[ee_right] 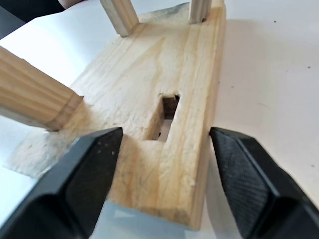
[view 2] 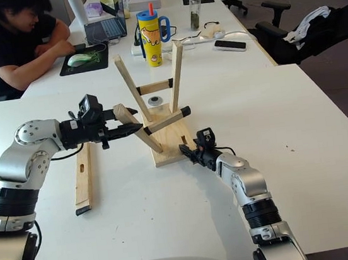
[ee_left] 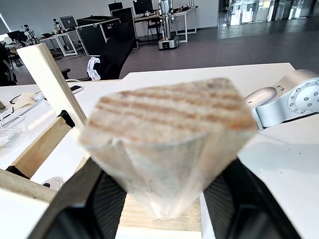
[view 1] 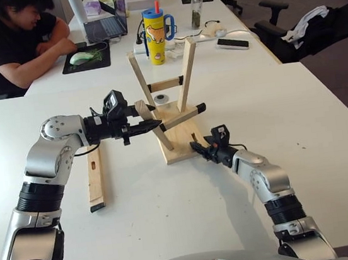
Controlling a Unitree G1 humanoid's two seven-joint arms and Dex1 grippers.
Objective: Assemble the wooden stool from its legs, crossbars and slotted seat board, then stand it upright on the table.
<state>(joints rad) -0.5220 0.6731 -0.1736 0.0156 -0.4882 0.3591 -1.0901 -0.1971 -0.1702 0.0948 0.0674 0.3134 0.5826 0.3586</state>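
Left eye view shows the pale rectangular wooden seat board (view 1: 179, 144) lying flat on the white table (view 1: 326, 124), near its middle. Two light wooden legs (view 1: 186, 71) stand up from the board's far part, leaning away from each other and joined high up by a short wooden crossbar (view 1: 164, 84). The left gripper (view 1: 150, 125) is clenched on a third light wooden leg (view 1: 163, 138); this leg is tilted, with its lower end on the board's near-left part. The left wrist view has the leg's square cut end between the two black fingers (ee_left: 79, 199). A second wooden crossbar with dark ends (view 1: 185, 116) sticks out from the held leg to the right, its far end free in the air; whether it is seated in the held leg cannot be told. The right gripper (view 1: 196, 146) sits low at the board's near right corner with its fingers spread, one to each side of the board's end, beside a rectangular slot (ee_right: 168, 110) cut through the wood. A loose flat wooden piece with a dark end (view 1: 95, 178) lies on the table, well apart from the board on the robot's left. Behind the stool parts stand a yellow tumbler with a blue handle (view 1: 156, 36) and a small grey roll (view 1: 160, 98).
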